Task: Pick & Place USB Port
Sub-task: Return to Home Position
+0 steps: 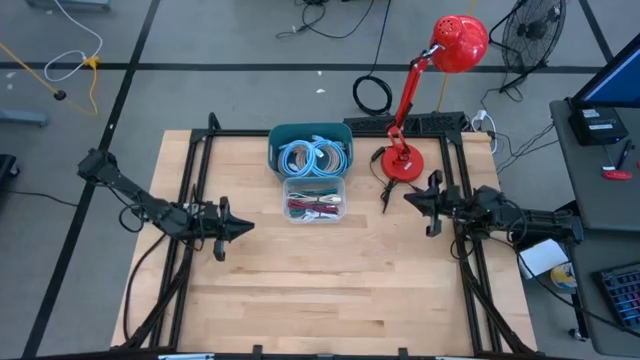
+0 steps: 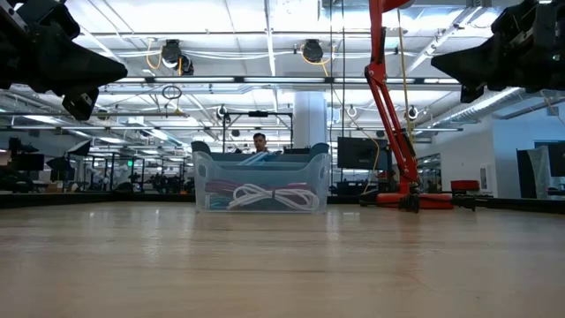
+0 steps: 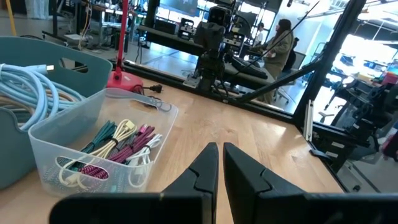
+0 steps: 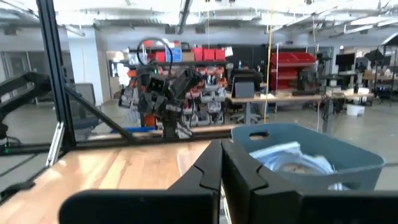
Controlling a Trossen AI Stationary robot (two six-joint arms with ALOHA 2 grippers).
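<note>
In the high view we look straight down on the whole table (image 1: 320, 290). In the low view we sit at table-top height, looking level across the wood to the clear bin (image 2: 260, 190) and the room behind. Each wrist view looks forward from its own arm: past the left end effector (image 3: 221, 148) we face the clear bin from close by, past the right end effector (image 4: 221, 146) the teal bin (image 4: 311, 149). All four views share the teal bin.

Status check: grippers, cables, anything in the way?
Left gripper shut, empty, left of the bins. Right gripper shut, empty, near the lamp base. Cables in clear bin, touching teal bin. Nothing in the way.
</note>
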